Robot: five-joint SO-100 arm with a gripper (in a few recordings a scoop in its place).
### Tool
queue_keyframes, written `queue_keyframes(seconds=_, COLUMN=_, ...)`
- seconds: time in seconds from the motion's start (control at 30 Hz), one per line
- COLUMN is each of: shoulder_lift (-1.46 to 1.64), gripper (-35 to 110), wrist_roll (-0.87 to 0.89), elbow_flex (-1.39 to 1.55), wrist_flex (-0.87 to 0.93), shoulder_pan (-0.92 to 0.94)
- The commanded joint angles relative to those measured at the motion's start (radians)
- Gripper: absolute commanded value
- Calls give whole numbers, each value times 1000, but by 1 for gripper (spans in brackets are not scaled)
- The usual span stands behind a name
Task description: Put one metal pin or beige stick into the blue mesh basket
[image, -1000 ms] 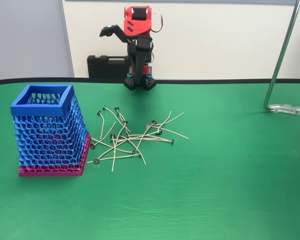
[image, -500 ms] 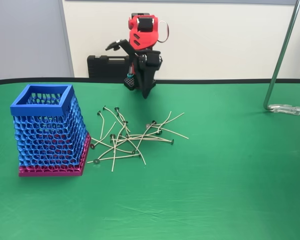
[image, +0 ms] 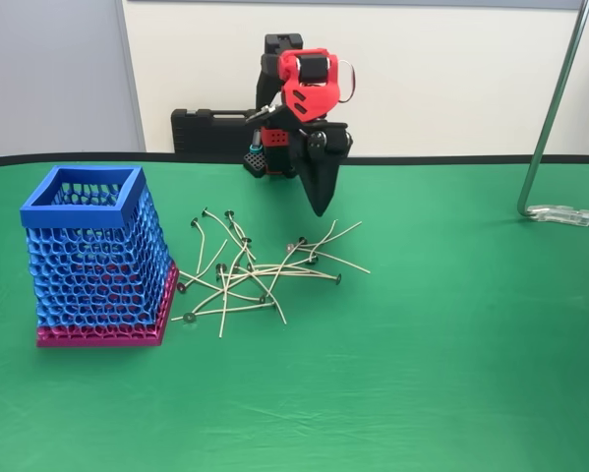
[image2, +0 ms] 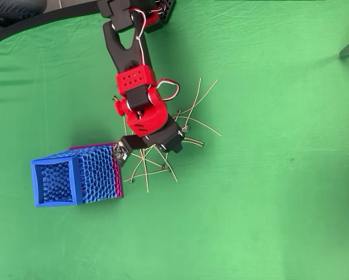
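Fixed view: green cloth table (image: 451,374), black edge at the back, cream wall (image: 451,79) and grey panel (image: 48,74) behind. No readable writing or labels. Black tool case (image: 207,130) against the wall; chrome stand (image: 555,108) at right. Red/black arm with gripper (image: 320,206) pointing down above the pile's far edge, fingers look closed, holding nothing. Blue mesh basket (image: 95,256) upright at left. Beige sticks (image: 260,270) heaped just right of it on the cloth.
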Motion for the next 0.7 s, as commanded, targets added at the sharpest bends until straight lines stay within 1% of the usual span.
queue_keyframes(seconds=0.0, shoulder_lift=-21, gripper=1, wrist_roll=0, elbow_flex=-74, wrist_flex=9, shoulder_pan=-12)
queue_keyframes(seconds=0.17, shoulder_lift=-97, gripper=1, wrist_roll=14, elbow_flex=-186, wrist_flex=72, shoulder_pan=-32)
queue_keyframes(seconds=0.53, shoulder_lift=-229, gripper=1, wrist_roll=15, elbow_flex=-324, wrist_flex=78, shoulder_pan=-71)
queue_keyframes(seconds=0.67, shoulder_lift=-295, gripper=1, wrist_roll=29, elbow_flex=-431, wrist_flex=112, shoulder_pan=-74)
